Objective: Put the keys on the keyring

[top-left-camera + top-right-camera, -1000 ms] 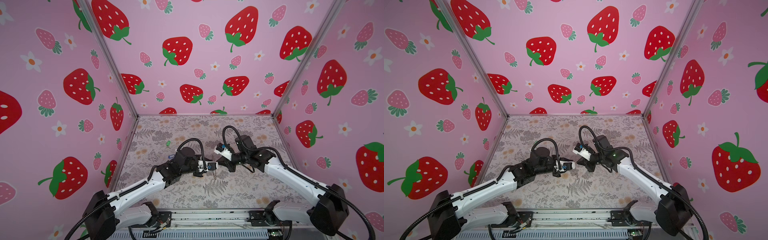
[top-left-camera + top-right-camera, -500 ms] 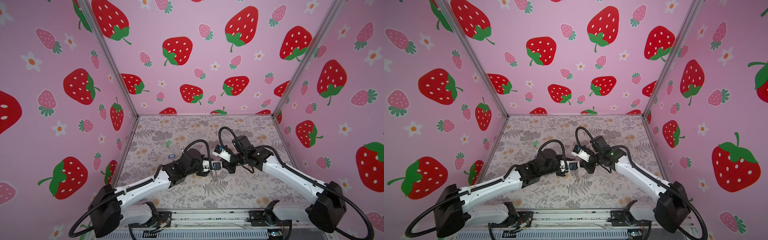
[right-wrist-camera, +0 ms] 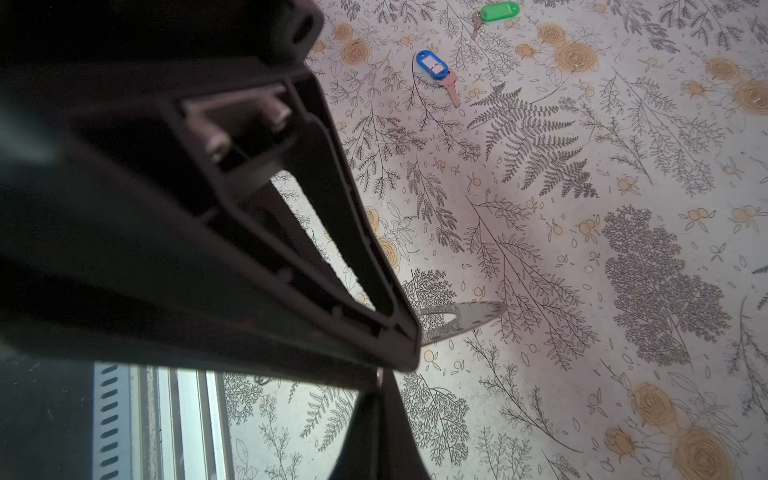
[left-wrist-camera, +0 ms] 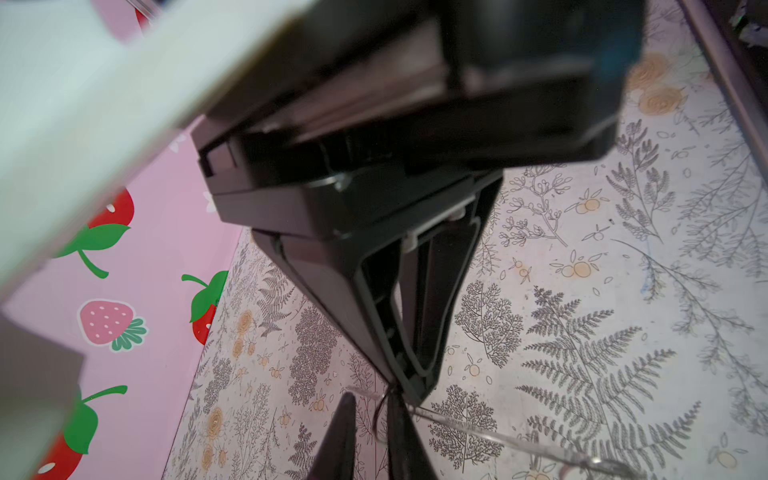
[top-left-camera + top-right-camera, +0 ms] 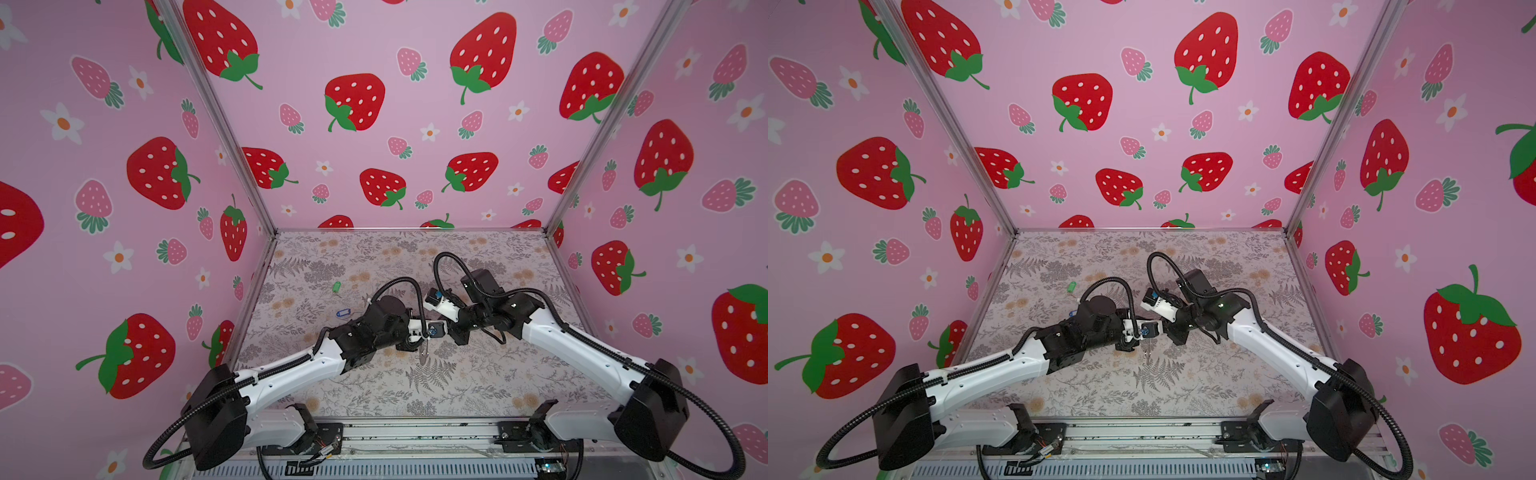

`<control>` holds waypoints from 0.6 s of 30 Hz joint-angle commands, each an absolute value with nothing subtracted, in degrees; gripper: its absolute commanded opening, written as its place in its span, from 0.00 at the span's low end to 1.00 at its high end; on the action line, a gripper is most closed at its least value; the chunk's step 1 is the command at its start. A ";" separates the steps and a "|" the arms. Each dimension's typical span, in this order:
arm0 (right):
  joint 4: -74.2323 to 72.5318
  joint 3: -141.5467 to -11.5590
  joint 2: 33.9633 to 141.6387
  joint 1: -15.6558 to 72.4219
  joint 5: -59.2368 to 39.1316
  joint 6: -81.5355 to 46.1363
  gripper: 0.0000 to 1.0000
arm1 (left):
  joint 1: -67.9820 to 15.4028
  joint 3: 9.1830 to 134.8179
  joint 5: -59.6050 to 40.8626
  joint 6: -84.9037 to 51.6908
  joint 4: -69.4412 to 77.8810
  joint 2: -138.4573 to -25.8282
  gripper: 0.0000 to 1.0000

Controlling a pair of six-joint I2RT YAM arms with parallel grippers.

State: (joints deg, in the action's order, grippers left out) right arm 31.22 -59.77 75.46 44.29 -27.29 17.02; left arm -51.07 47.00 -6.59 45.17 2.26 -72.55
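Note:
The keyring [image 3: 469,318], a thin flat grey metal ring, hangs above the table where the two grippers meet [image 5: 424,353]. My right gripper [image 3: 379,386] is shut on the ring's rim. In the left wrist view the keyring [image 4: 498,436] shows edge-on and crosses the tips of my left gripper [image 4: 374,419]. That gripper is open by a narrow gap. Both keys lie flat on the table to the left of the arms. One is the green-headed key [image 3: 496,11] [image 5: 336,286]. The other is the blue-headed key [image 3: 434,66] [image 5: 343,312].
The table [image 5: 478,386] is covered with a floral-print cloth. Pink strawberry-print walls [image 5: 374,124] close it in at the left, back and right. A metal rail [image 5: 415,432] runs along the front edge between the arm bases.
My left arm has moved right, bringing its gripper up to the ring held by the right gripper. The left jaws have narrowed. The right gripper has barely moved and stays shut.

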 commanded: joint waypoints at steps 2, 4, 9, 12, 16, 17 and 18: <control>32.17 -61.56 75.15 44.90 -27.43 18.95 0.00 | -51.34 49.71 -8.30 45.53 0.62 -73.01 0.18; 32.26 -61.59 75.15 45.03 -27.07 19.23 0.00 | -51.37 49.95 -8.98 45.52 0.04 -73.23 0.17; 32.12 -61.66 74.85 45.49 -25.31 19.91 0.00 | -51.33 50.93 -9.82 45.92 -1.79 -74.00 0.15; 31.63 -61.58 74.31 45.78 -24.00 20.32 0.00 | -51.33 51.62 -10.37 46.31 -2.91 -74.68 0.13; 30.92 -61.27 73.53 45.87 -23.37 20.77 0.00 | -51.34 52.59 -11.24 46.93 -4.47 -75.19 0.07; 30.80 -61.19 73.32 45.87 -23.02 20.90 0.00 | -51.33 52.70 -11.41 46.93 -4.60 -75.23 0.07; 30.52 -60.99 73.10 45.87 -22.73 20.90 0.00 | -51.33 52.73 -11.49 46.86 -4.57 -75.19 0.07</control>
